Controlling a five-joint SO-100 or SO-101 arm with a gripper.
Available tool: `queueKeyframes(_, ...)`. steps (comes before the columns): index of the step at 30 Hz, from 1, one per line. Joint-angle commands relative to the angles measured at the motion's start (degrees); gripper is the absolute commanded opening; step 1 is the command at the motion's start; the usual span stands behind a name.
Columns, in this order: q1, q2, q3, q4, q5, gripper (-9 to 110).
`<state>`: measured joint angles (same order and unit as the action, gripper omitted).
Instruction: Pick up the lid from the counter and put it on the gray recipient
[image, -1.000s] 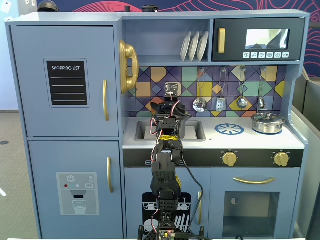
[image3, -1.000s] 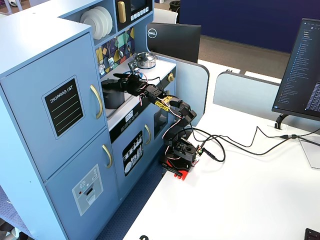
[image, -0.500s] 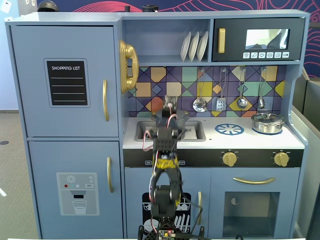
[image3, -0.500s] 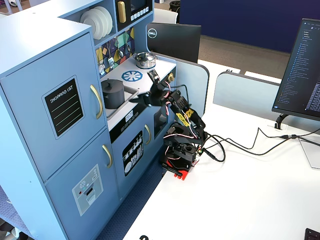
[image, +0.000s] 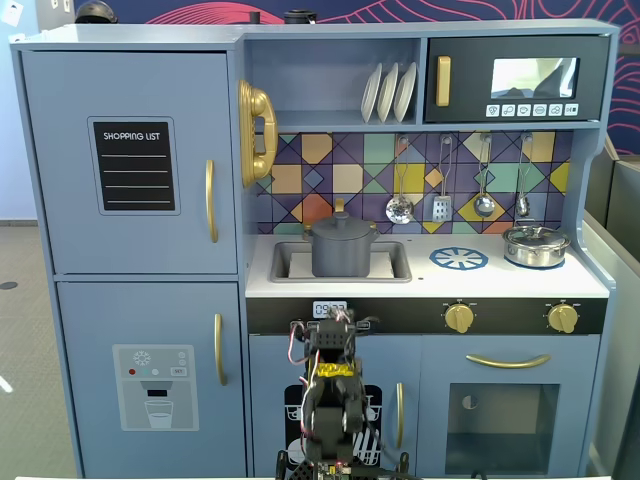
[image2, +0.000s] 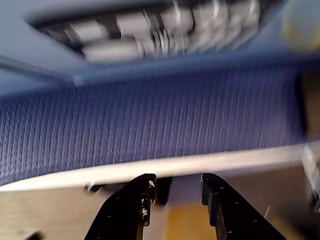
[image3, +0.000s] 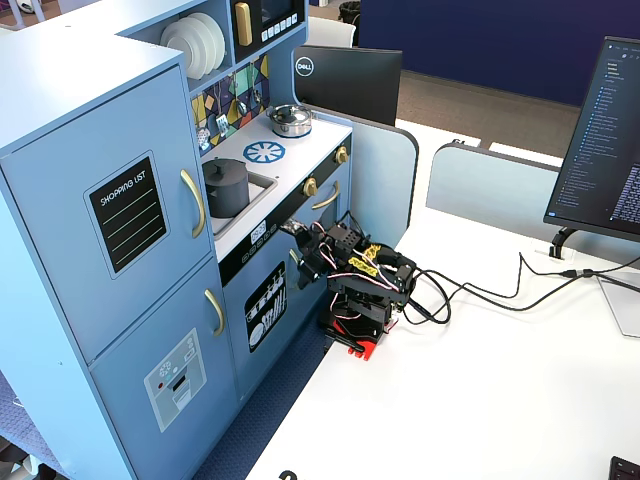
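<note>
The gray recipient (image: 340, 256) stands in the sink of the toy kitchen, and the dark gray lid (image: 340, 226) sits on top of it, knob up. Both fixed views show this, with the recipient (image3: 227, 192) under the lid (image3: 224, 168). My arm is folded low in front of the kitchen's lower doors. My gripper (image: 331, 327) is well below the counter and apart from the pot. In the wrist view the gripper (image2: 177, 182) is open, with nothing between its black fingers (image2: 141, 200); beyond them I see blurred blue carpet, the table edge and a blue panel with white shapes.
A shiny steel pot (image: 536, 245) stands at the counter's right end, beside a blue-and-white burner disc (image: 459, 258). Utensils (image: 441, 195) hang on the back wall. Cables (image3: 470, 292) run across the white table toward a monitor (image3: 608, 140).
The arm has pulled back from above the sink and folded down in front of the lower doors. The pot with its lid on, hidden behind the arm before, now shows.
</note>
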<state>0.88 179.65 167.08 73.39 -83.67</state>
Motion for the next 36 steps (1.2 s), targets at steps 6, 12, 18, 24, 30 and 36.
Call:
queueKeyframes(6, -0.5, 2.5, 4.9, 13.4, 2.1, 2)
queueKeyframes(12, -0.5, 2.5, 4.8, 14.2, -2.7, 3)
queueKeyframes(18, -0.8, 2.5, 4.8, 14.2, -2.9, 4)
queueKeyframes(24, -0.8, 2.5, 4.8, 14.2, -2.9, 4)
queueKeyframes(30, -0.8, 2.5, 4.8, 14.2, -2.9, 4)
queueKeyframes(36, -0.8, 2.5, 4.8, 14.2, -2.9, 4)
